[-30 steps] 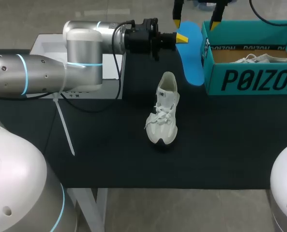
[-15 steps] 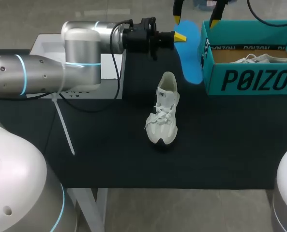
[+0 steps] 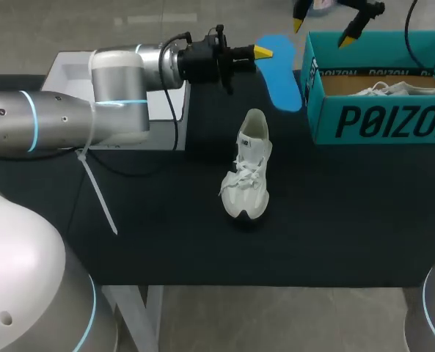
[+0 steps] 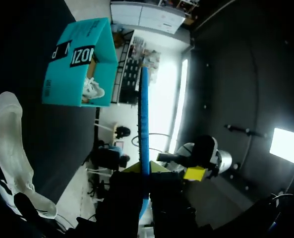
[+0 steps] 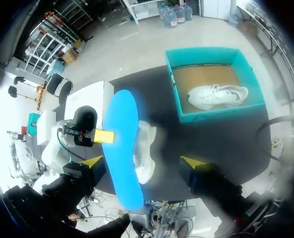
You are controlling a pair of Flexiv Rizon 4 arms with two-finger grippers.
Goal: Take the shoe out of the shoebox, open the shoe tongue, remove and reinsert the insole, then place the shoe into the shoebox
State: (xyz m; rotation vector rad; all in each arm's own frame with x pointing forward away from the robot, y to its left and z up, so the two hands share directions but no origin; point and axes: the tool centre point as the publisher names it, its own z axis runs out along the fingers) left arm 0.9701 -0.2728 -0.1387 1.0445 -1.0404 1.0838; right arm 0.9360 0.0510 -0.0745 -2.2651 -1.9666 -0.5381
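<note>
The white shoe [image 3: 248, 167] stands on its sole near the middle of the bench [image 3: 334, 220]. Its toe points to the near edge, its heel to the far edge, and its laces lie loose over the front. Nothing touches it.

Farther back, the left arm comes in from the left side. The left gripper [image 3: 263, 52] hangs over the bench's far edge. Its two yellow tips are closed on one end of the blue insole [image 3: 279, 73]. The left wrist view shows the insole edge-on, pinched from both sides. The insole is in the air, well apart from the shoe, with its free end just beside the left wall of the shoebox [image 3: 378, 121].

The teal shoebox sits open at the far right corner of the bench. A second shoe [image 3: 393, 89], also white, lies on its side inside.

Farthest of all, the right gripper [image 3: 323, 31] hangs above the far edge by the box's far left corner. Its fingers are spread wide and hold nothing.
</note>
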